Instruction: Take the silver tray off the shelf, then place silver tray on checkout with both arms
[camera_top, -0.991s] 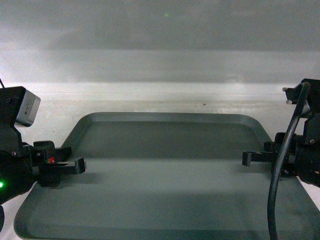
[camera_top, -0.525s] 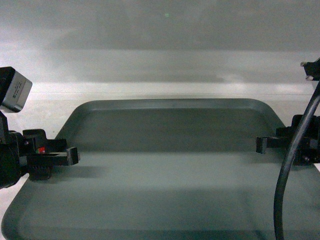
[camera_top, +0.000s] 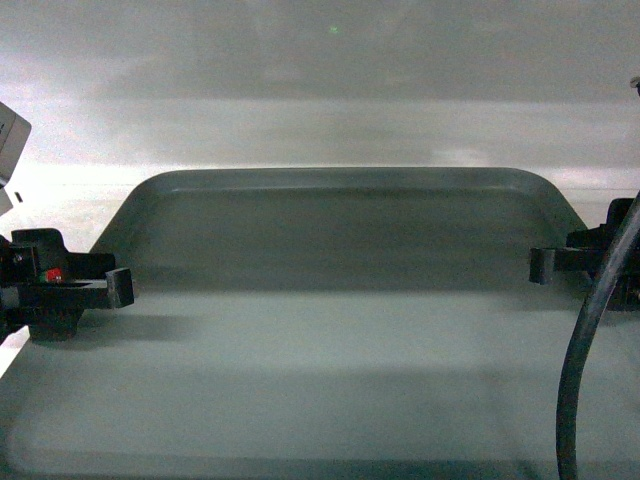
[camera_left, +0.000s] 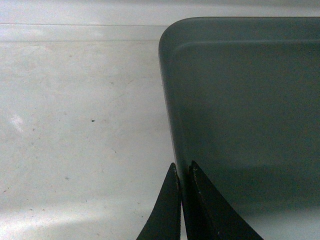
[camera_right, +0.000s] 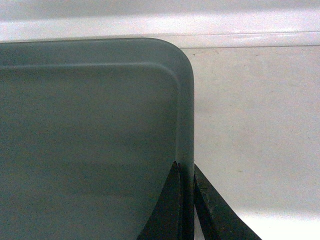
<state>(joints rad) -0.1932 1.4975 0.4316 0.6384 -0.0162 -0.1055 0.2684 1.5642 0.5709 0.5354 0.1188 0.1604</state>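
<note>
You have the silver tray lying flat with its long axis running left to right across the head view, one long side toward the back panel of the shelf and the other toward the robot. It fills most of that view — the near long edge runs along the bottom of the picture, and the two far rounded corners show clearly. Whether its underside touches the shelf board or rides just above it, you cannot tell.

Your left gripper sits on the tray's left short edge. In the left wrist view its two dark fingers straddle the raised rim, one outside over the white board and one inside over the tray floor, pinched together on the rim with only its thickness between them. In the head view a small red part shows on this gripper.

Your right gripper mirrors it on the right short edge — one finger inside the tray, one outside over the shelf, closed onto the rim. A thick black cable curves down in front of it in the head view.

The shelf shows bare white surface beside both short edges and a strip behind the far long edge.
</note>
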